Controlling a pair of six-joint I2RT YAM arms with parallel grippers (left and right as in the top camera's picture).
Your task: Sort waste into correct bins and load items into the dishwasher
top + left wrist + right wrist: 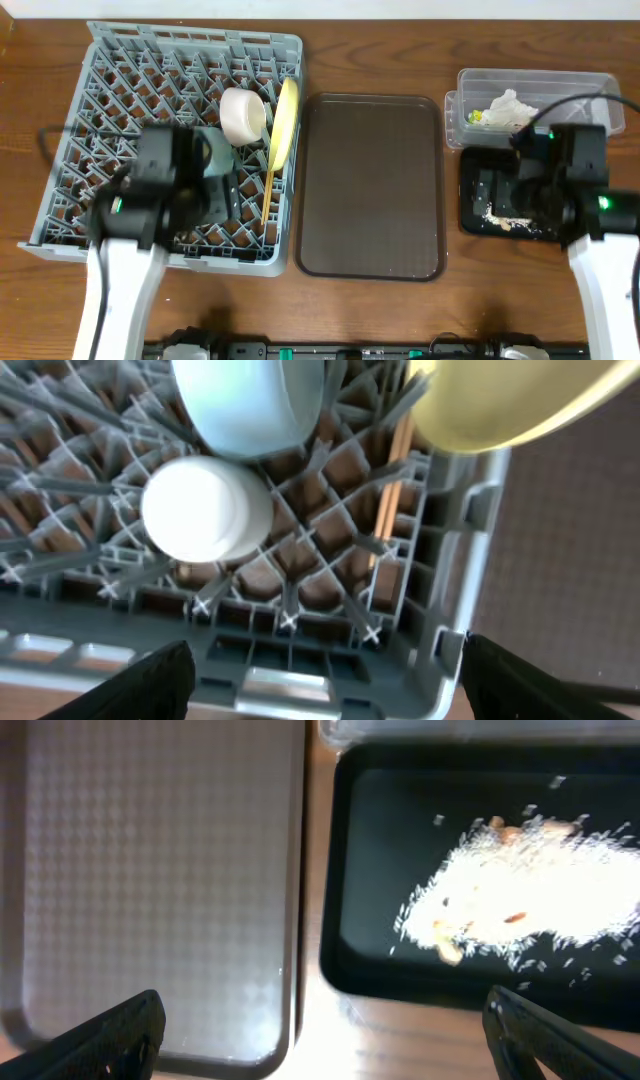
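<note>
The grey dish rack (pixel 70 150) holds a white bowl (pixel 243 113), the upright yellow-green plate (pixel 285 120), the chopsticks (pixel 267 190) and a light blue bowl (pixel 215 150), which my left arm partly hides. The left wrist view shows the rack (pixel 450 560), blue bowl (pixel 250 400), small white cup (pixel 205 508), plate (pixel 510 400) and chopsticks (pixel 395 480). My left gripper (pixel 222 195) (pixel 325 695) is open and empty over the rack's front edge. My right gripper (pixel 500 190) (pixel 330 1045) is open and empty over the black tray (pixel 470 222) (pixel 360 870), which holds crumbs (pixel 505 218) (pixel 530 900). The paper wrapper (pixel 505 110) lies in the clear tub (pixel 585 85).
A large brown serving tray (pixel 370 185) (pixel 150 870) lies between the rack and the two bins, its right edge close to the black tray. Bare wooden table shows along the front.
</note>
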